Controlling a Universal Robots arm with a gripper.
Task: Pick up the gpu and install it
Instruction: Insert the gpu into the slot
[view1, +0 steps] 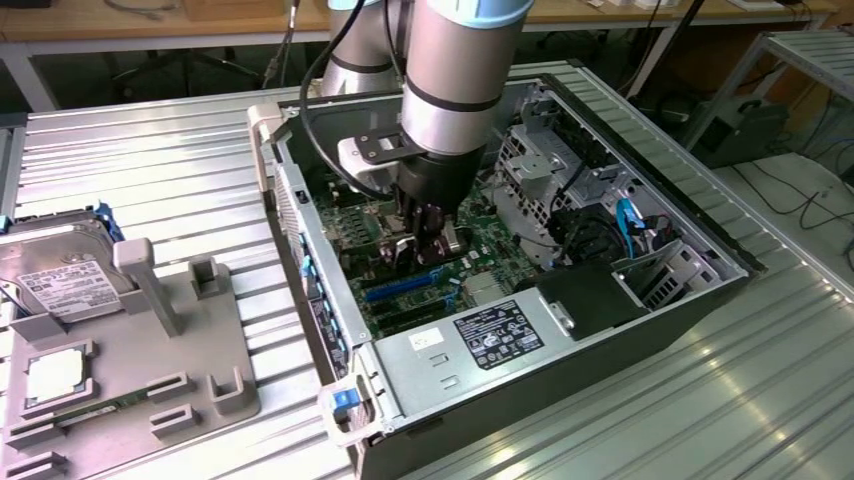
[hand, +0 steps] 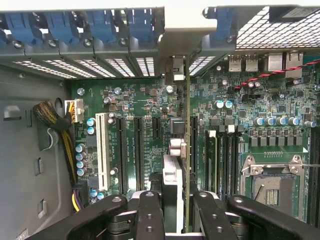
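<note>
An open PC case (view1: 694, 290) lies on its side on the metal table, and my arm reaches down into it. My gripper (view1: 422, 242) hangs just above the green motherboard (view1: 497, 262). In the wrist view the gripper (hand: 177, 215) is shut on the gpu (hand: 176, 170). The card shows edge-on as a thin upright strip with white and silver parts. It runs between the two black fingers (hand: 150, 210) toward the rear slot openings (hand: 175, 67) of the case. It stands over the board between the black expansion slots (hand: 122, 155) and the memory slots (hand: 212, 160).
A silver hard drive (view1: 60, 265) rests on a grey parts fixture (view1: 147, 370) at the exterior view's left. Inside the case are the power supply (view1: 494, 335), a drive cage (view1: 547, 170), a CPU socket (hand: 272, 182) and a yellow-black cable bundle (hand: 57, 120).
</note>
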